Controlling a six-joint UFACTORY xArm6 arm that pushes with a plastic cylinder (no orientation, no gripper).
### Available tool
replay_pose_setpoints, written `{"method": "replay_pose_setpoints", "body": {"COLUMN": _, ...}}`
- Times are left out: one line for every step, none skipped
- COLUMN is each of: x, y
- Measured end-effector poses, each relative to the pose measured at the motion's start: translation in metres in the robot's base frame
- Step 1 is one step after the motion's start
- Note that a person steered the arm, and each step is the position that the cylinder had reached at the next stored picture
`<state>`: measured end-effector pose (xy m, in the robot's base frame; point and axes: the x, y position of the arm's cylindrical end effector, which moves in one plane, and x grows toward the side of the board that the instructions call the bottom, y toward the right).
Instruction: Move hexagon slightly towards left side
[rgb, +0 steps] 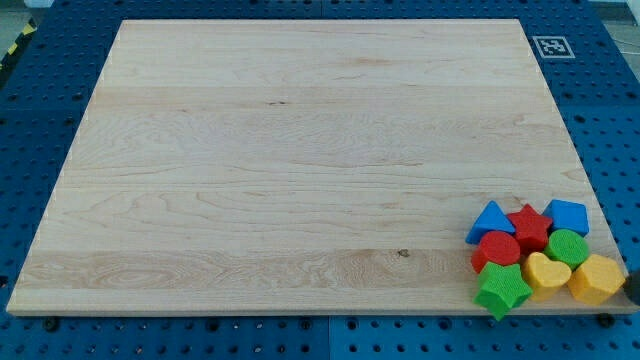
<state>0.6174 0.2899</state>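
Several blocks sit bunched at the view's bottom right corner of the wooden board (300, 160). The yellow hexagon (596, 279) is the rightmost, at the board's bottom right edge. It touches a yellow heart (546, 271) on its left and a green round block (567, 246) above it. Further left are a green star (502, 290), a red round block (496, 249) and a blue triangle (489, 221). A red star (528, 227) and a blue block (568, 216) sit along the top of the cluster. My dark tip shows at the view's right edge, just right of the hexagon.
The board lies on a blue perforated table (40, 120). A black-and-white marker tag (551, 46) sits at the board's top right corner. The hexagon lies close to the board's right and bottom edges.
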Motion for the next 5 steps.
{"method": "replay_pose_setpoints", "body": {"x": 0.001, "y": -0.014}}
{"method": "replay_pose_setpoints", "body": {"x": 0.001, "y": -0.024}}
{"method": "replay_pose_setpoints", "body": {"x": 0.000, "y": -0.029}}
{"method": "replay_pose_setpoints", "body": {"x": 0.000, "y": -0.034}}
{"method": "replay_pose_setpoints", "body": {"x": 0.001, "y": -0.036}}
